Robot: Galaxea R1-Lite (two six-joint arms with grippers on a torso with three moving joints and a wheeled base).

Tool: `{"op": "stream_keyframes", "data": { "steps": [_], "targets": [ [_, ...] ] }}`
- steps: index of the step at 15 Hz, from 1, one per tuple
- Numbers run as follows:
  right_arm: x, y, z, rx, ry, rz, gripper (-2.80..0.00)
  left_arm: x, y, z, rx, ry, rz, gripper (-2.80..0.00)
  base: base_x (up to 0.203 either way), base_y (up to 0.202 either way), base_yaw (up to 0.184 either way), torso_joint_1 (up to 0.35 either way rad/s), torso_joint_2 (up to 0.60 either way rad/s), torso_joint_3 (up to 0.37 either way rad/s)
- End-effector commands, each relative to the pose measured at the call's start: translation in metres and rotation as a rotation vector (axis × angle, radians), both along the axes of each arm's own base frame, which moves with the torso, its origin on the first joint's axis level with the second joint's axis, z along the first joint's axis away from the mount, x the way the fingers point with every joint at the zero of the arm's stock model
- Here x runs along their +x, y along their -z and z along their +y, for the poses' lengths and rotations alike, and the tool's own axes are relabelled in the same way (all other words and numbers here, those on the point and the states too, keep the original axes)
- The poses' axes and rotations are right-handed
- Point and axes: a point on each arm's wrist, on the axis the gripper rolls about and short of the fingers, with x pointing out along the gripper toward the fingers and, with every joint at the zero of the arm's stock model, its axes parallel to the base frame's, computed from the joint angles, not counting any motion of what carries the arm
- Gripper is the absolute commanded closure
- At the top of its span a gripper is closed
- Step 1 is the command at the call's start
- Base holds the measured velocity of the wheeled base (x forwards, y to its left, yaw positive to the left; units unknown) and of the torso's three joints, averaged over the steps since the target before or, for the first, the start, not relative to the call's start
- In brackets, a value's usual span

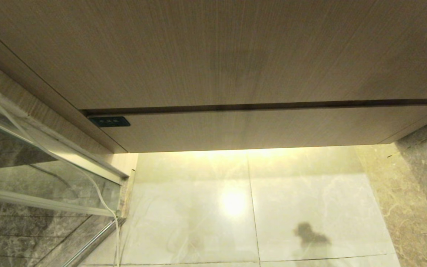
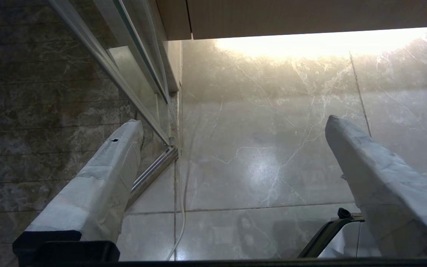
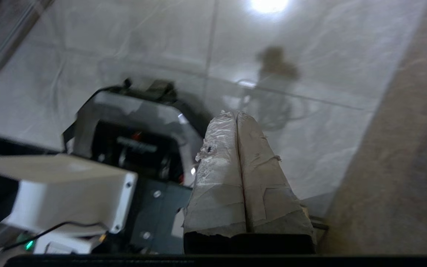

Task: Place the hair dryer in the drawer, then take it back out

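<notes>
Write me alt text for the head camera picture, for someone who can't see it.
A closed wood-grain drawer with a small black mark at its left end sits below a taller wood-grain panel, lit from underneath. Below it lies glossy pale tiled floor; a glass partition stands at left. No arm or hair dryer shows.

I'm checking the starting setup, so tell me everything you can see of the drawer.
The drawer is shut. Only its narrow wood-grain front shows, a wide low strip under a much taller wood-grain panel, with a dark gap between them. A small black rectangular mark sits at its left end. Below it, light glows on the pale tiled floor. Nothing touches it.
</notes>
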Motion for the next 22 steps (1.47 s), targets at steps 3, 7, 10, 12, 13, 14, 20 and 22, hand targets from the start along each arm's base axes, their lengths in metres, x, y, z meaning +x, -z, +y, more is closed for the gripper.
{"op": "stream_keyframes", "data": {
  "steps": [3, 7, 10, 12, 13, 14, 20, 22],
  "targets": [
    [0.051, 0.012, 0.01, 0.119, -0.163, 0.159, 0.0, 0.0, 0.0, 0.0, 0.001, -0.001, 0.0, -2.8, 0.0, 0.0, 0.0, 0.0, 0.0, 0.0],
    [0.066, 0.025, 0.014, 0.079, -0.307, 0.2, 0.0, 0.0, 0.0, 0.0, 0.001, -0.001, 0.0, -2.8, 0.0, 0.0, 0.0, 0.0, 0.0, 0.0],
    [0.077, 0.036, 0.026, 0.097, -0.348, 0.288, 0.0, 0.0, 0.0, 0.0, 0.0, 0.0, 0.0, -2.8, 0.0, 0.0, 0.0, 0.0, 0.0, 0.0],
    [0.091, 0.044, 0.034, 0.102, -0.359, 0.338, 0.0, 0.0, 0.0, 0.0, 0.0, -0.001, 0.0, -2.8, 0.0, 0.0, 0.0, 0.0, 0.0, 0.0],
    [0.099, 0.046, 0.039, 0.089, -0.369, 0.331, 0.0, 0.0, 0.0, 0.0, 0.0, 0.001, 0.0, -2.8, 0.0, 0.0, 0.0, 0.0, 0.0, 0.0],
    [0.104, 0.048, 0.041, 0.073, -0.369, 0.325, 0.0, 0.0, 0.0, 0.0, 0.002, -0.001, 0.0, -2.8, 0.0, 0.0, 0.0, 0.0, 0.0, 0.0],
    [0.136, 0.079, 0.057, -0.181, -0.241, 0.378, 0.0, 0.0, 0.0, 0.0, 0.0, 0.001, 0.0, -2.8, 0.0, 0.0, 0.0, 0.0, 0.0, 0.0],
    [0.15, 0.081, 0.067, -0.164, -0.244, 0.336, 0.0, 0.0, 0.0, 0.0, 0.001, 0.001, 0.0, -2.8, 0.0, 0.0, 0.0, 0.0, 0.0, 0.0]
  ]
}}
